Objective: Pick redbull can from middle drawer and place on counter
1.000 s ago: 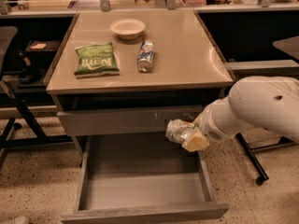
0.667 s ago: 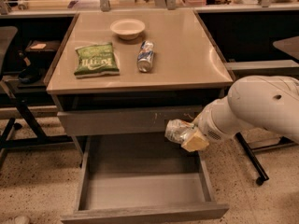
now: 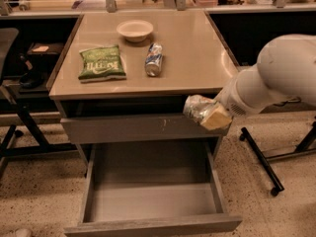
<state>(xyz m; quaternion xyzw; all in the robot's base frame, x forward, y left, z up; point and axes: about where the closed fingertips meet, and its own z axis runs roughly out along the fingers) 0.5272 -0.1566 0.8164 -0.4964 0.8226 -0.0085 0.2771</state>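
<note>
The gripper [image 3: 203,113] has risen a little and now sits just below the worktop [image 3: 192,58] edge, front right. Its fingers [image 3: 216,118] pinch the can [image 3: 195,105]. The drawer [image 3: 153,201] lies empty, so placing comes next.

Warm overhead light glazes the counter [image 3: 192,53]; the open middle drawer [image 3: 153,204] sits in shadow. The gripper [image 3: 207,115], just below the counter's front right corner, clasps the glinting redbull can [image 3: 195,106].

surface [image 3: 192,53]: glossy beige top with a thin darker edge, roughly square.
middle drawer [image 3: 153,225]: wide, shallow, grey, plain front; pulled out toward the near side, low in the scene.
redbull can [image 3: 196,107]: slim, silvery-grey, tilted sideways, clamped in the pincer [image 3: 206,114]; in the air just below the surface's near right edge, above the middle drawer's right side.
</note>
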